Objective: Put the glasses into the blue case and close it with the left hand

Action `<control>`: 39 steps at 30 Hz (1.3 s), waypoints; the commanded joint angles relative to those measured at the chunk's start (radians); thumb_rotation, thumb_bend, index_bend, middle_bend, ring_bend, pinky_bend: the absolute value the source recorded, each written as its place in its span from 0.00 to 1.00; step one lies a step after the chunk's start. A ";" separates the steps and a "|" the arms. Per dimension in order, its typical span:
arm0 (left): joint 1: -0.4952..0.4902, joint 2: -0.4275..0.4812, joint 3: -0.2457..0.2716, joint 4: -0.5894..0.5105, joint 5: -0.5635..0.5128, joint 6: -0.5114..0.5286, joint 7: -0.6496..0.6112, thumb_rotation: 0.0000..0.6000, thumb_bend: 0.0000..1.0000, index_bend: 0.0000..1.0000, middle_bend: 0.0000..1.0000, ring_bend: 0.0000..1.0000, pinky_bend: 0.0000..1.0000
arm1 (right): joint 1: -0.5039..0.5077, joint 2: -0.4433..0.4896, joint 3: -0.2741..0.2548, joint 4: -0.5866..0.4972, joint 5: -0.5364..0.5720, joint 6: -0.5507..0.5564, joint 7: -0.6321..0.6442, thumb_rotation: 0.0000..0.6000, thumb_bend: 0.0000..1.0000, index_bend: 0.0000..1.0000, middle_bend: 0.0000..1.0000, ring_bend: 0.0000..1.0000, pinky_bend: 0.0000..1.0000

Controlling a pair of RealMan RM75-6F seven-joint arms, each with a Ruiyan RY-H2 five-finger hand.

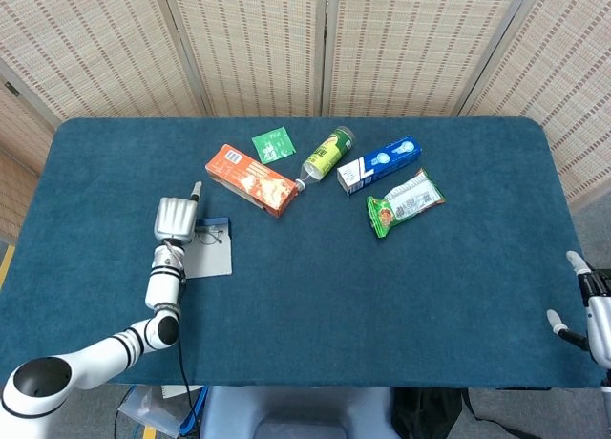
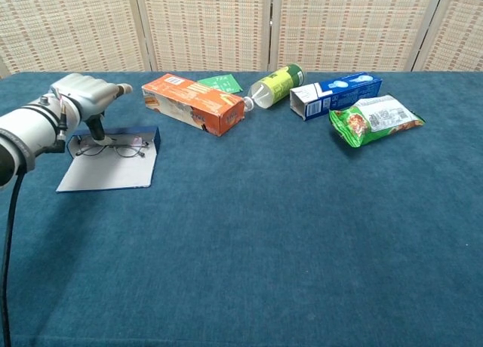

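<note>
Matt blue cloth table [image 1: 315, 296], glossy orange cardboard box [image 1: 251, 179], crinkled shiny snack bag [image 1: 405, 202] — silvery metallic robot hand [image 2: 87, 96]

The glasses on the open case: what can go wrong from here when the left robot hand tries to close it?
1. The glasses lie on the flat grey flap, near the blue case wall. If they are not fully inside, closing may pinch or bend them.
2. The left robot hand hangs right over them with a finger reaching down; it may push them off.
3. The orange box lies close, so a wide swing may knock it.
</note>
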 commanded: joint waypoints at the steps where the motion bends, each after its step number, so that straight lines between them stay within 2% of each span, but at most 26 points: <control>1: -0.004 -0.006 -0.010 0.016 -0.012 -0.009 0.007 1.00 0.23 0.00 0.91 1.00 1.00 | 0.000 -0.001 0.000 -0.001 -0.001 0.000 -0.001 1.00 0.25 0.05 0.17 0.21 0.32; 4: -0.001 -0.001 -0.016 0.010 -0.017 -0.011 0.010 1.00 0.23 0.00 0.91 1.00 1.00 | 0.000 0.000 0.001 -0.003 0.000 0.001 -0.002 1.00 0.25 0.05 0.17 0.21 0.32; 14: 0.035 0.050 0.006 -0.124 -0.020 0.031 0.049 1.00 0.23 0.00 0.91 1.00 1.00 | 0.005 -0.004 0.002 0.001 -0.002 -0.006 -0.002 1.00 0.25 0.05 0.17 0.21 0.32; 20: 0.078 0.098 0.006 -0.232 0.024 0.106 -0.010 1.00 0.23 0.00 0.89 0.99 1.00 | 0.000 0.000 0.002 0.000 -0.003 0.002 0.001 1.00 0.25 0.05 0.17 0.21 0.32; 23: 0.122 0.140 0.002 -0.321 0.071 0.154 -0.095 1.00 0.23 0.00 0.83 0.93 1.00 | -0.001 -0.002 0.002 0.003 -0.003 0.003 0.004 1.00 0.25 0.05 0.17 0.21 0.32; 28: 0.197 0.211 0.045 -0.436 0.217 0.252 -0.209 1.00 0.23 0.00 0.67 0.69 0.99 | 0.002 -0.004 0.008 0.006 -0.010 0.012 0.004 1.00 0.25 0.05 0.17 0.21 0.32; 30: 0.219 0.235 0.071 -0.465 0.265 0.274 -0.230 1.00 0.23 0.01 0.60 0.59 0.94 | 0.003 -0.004 0.009 0.002 -0.012 0.014 0.001 1.00 0.25 0.05 0.17 0.21 0.32; 32: 0.242 0.262 0.100 -0.500 0.308 0.291 -0.243 1.00 0.23 0.04 0.50 0.49 0.83 | 0.003 -0.005 0.010 -0.002 -0.015 0.017 0.000 1.00 0.25 0.05 0.17 0.22 0.32; 36: 0.285 0.292 0.136 -0.551 0.370 0.339 -0.262 1.00 0.23 0.06 0.39 0.38 0.65 | 0.001 -0.001 0.013 -0.011 -0.020 0.030 -0.002 1.00 0.25 0.05 0.17 0.21 0.31; 39: 0.310 0.305 0.166 -0.574 0.407 0.352 -0.265 1.00 0.23 0.06 0.30 0.28 0.46 | -0.001 0.004 0.016 -0.018 -0.026 0.042 -0.005 1.00 0.25 0.05 0.17 0.19 0.29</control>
